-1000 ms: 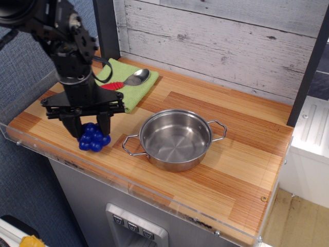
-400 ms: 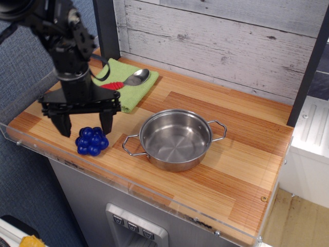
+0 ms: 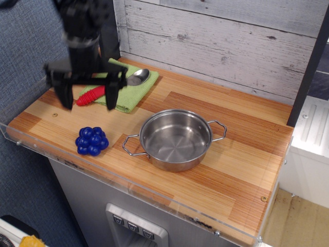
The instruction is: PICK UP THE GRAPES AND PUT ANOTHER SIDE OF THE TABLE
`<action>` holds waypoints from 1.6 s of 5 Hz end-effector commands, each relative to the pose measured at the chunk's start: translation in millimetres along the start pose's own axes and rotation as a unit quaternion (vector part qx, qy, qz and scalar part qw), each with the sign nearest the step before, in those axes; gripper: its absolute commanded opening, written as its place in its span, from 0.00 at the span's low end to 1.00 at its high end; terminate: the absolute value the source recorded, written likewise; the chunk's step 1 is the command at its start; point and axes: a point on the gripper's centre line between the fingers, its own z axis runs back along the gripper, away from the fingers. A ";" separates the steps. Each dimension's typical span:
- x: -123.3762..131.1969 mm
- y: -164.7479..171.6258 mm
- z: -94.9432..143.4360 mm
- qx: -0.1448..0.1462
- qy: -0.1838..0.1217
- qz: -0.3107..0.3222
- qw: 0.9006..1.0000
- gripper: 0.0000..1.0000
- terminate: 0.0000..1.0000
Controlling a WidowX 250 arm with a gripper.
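**Mia:** Where were the grapes (image 3: 91,141)?

**Ben:** They sat on the desk (image 3: 241,170), near the front left edge. They were a little bunch of shiny dark blue balls. Nothing was touching them.

**Mia:** And the robot's gripper (image 3: 86,100)?

**Ben:** It hung in the air above the desk, up and behind the grapes. It looked a bit blurry. The jaws were spread wide apart, with two black fingers (image 3: 111,97) pointing down. They held nothing.

**Mia:** What else was on the desk?

**Ben:** A steel pot (image 3: 175,139) stood just to the right of the grapes, close but not touching. It had two wire handles, and one pointed toward the grapes. The pot had nothing in it.

**Mia:** Was there a cloth?

**Ben:** Yes, a green cloth (image 3: 131,91) lay at the back left, near the grey plank wall (image 3: 221,36). A spoon (image 3: 115,84) with a red handle lay on the cloth. The gripper hid part of the cloth.

**Mia:** What did the desk look like?

**Ben:** It had light and dark wood stripes, with a clear plastic rim (image 3: 154,191) along the front.
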 end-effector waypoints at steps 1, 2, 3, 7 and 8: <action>-12.6 -23.1 52.2 -0.014 -0.001 -0.096 0.995 1.00 0.00; -18.5 -26.1 68.4 -0.027 0.014 -0.114 0.993 1.00 0.00; -24.0 -12.4 70.9 -0.015 0.018 -0.129 0.991 1.00 0.00; -41.4 65.4 85.9 -0.009 -0.045 -0.079 0.996 1.00 0.00; -41.4 65.4 85.9 -0.009 -0.045 -0.079 0.996 1.00 0.00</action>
